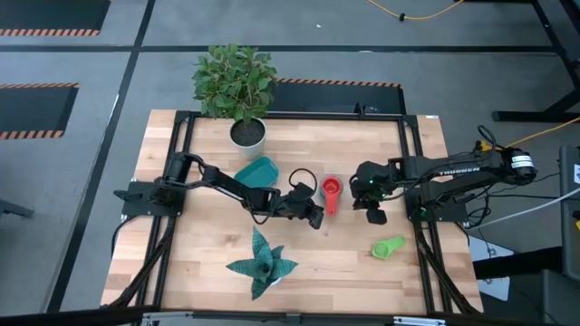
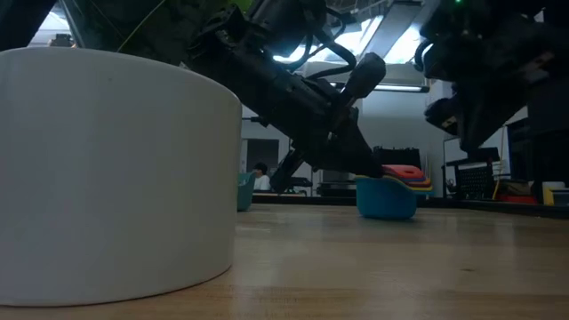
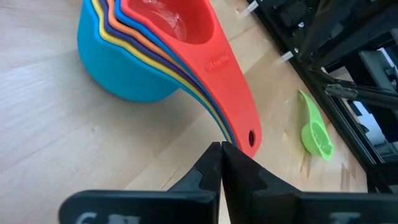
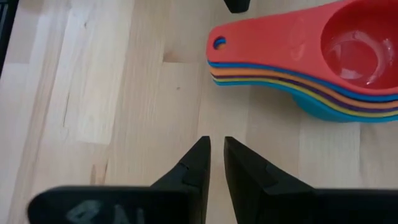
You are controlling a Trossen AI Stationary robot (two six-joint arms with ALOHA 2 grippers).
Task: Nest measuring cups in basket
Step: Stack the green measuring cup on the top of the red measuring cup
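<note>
The measuring cups sit nested in one stack (image 1: 331, 195) on the table, red on top and light blue at the bottom (image 3: 124, 68), handles fanned together. The green cup (image 1: 388, 247) lies alone toward the near right corner. The teal basket (image 1: 256, 171) rests by the white pot. My left gripper (image 3: 221, 148) is shut, its tips at the free end of the stacked handles. My right gripper (image 4: 216, 144) hovers just right of the stack, fingers a narrow gap apart, holding nothing. My left gripper points its shut fingertips (image 3: 211, 155) at the free end of the stacked handles (image 3: 239, 134), slanting down from the table's left. I cannot tell whether they touch the handles. The stack stands on the table.
A white pot with a green plant (image 1: 246, 133) stands at the far edge. A teal leafy decoration (image 1: 263, 263) lies near the front edge. A black frame (image 1: 412, 163) borders the table. Bare wood lies between the stack and the green cup.
</note>
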